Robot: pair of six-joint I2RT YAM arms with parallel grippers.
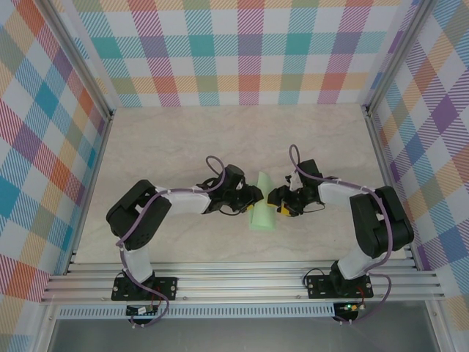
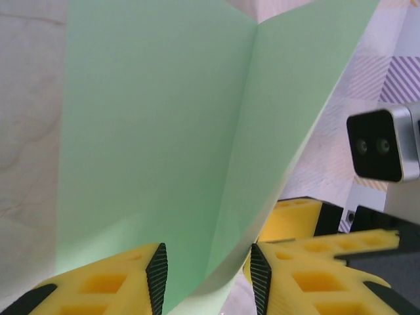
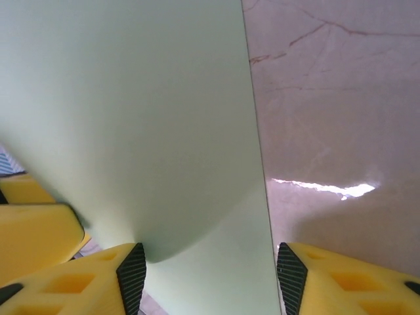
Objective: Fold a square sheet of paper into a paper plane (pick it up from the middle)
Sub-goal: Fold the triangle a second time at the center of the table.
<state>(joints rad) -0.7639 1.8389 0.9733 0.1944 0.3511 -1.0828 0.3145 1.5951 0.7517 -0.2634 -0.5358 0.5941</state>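
Observation:
The square sheet of paper (image 1: 262,209), pale mint green, stands bent in a loose fold between the two grippers at the table's middle. In the left wrist view the sheet (image 2: 164,131) shows a centre crease, and its curved lower part fills the gap between the pads. My left gripper (image 2: 209,269) (image 1: 253,196) is partly open around that bend. In the right wrist view the sheet (image 3: 131,118) lies between the spread pads of my right gripper (image 3: 205,269) (image 1: 276,196), which is open. The sheet touches only the left pad (image 3: 131,266). A paper plane is out of view.
The marble-pattern table (image 1: 183,147) is walled by checked panels (image 1: 242,51), with an aluminium rail (image 1: 242,282) along the near edge. The right arm's wrist camera (image 2: 384,144) and one of its yellow fingers (image 2: 295,216) sit close behind the sheet.

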